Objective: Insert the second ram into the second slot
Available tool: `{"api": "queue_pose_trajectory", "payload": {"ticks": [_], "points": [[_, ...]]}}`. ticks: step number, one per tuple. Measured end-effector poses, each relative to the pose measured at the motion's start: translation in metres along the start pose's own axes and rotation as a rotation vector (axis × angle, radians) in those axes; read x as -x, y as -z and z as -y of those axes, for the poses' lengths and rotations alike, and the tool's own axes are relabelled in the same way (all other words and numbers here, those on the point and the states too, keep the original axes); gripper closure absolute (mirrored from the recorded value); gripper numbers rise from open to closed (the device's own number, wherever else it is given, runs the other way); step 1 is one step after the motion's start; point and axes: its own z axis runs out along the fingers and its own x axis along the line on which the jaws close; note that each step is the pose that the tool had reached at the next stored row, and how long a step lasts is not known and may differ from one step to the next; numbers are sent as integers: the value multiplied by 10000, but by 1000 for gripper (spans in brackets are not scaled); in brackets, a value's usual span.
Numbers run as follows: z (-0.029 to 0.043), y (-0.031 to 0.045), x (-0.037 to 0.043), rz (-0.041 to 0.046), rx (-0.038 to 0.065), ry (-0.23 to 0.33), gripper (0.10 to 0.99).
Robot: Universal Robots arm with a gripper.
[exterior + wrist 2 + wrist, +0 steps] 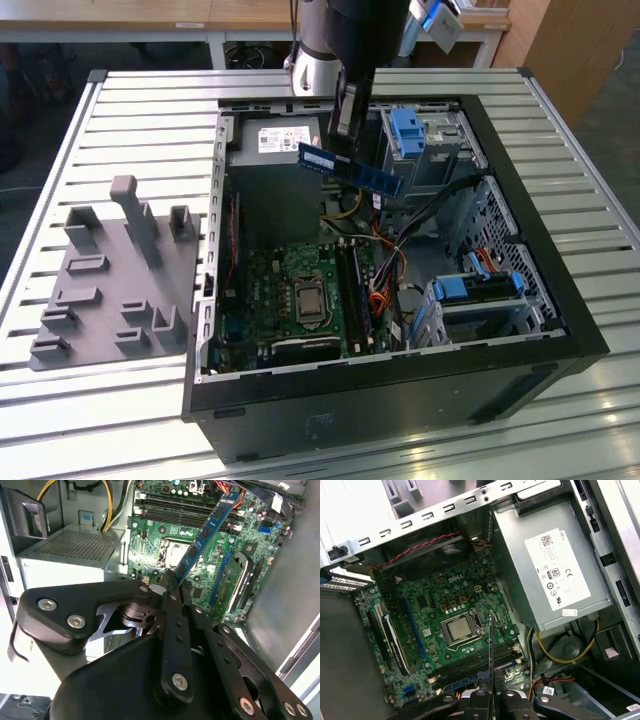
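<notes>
Second ram (pixel 350 168), a thin flat dark-blue memory stick, is clamped between the closed fingers of the black gripper (pixel 344 122). It hangs tilted above the green motherboard (pixel 300 290), not touching it, inside the open black computer case (pixel 400 390).

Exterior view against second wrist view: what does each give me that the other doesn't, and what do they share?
Exterior view: the grey fixture block on the slatted table beside the open case, and the second ram held up over the case's interior. Second wrist view: the fingers clamped near the ram's middle. Shared: the gripper, the ram, the green motherboard and its processor socket.
</notes>
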Motion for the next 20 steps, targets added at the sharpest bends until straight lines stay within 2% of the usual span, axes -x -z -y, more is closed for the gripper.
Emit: {"api": "queue_pose_trajectory", "payload": {"ticks": [20], "points": [[0,-3,0,-58,-28,-1405,949]]}}
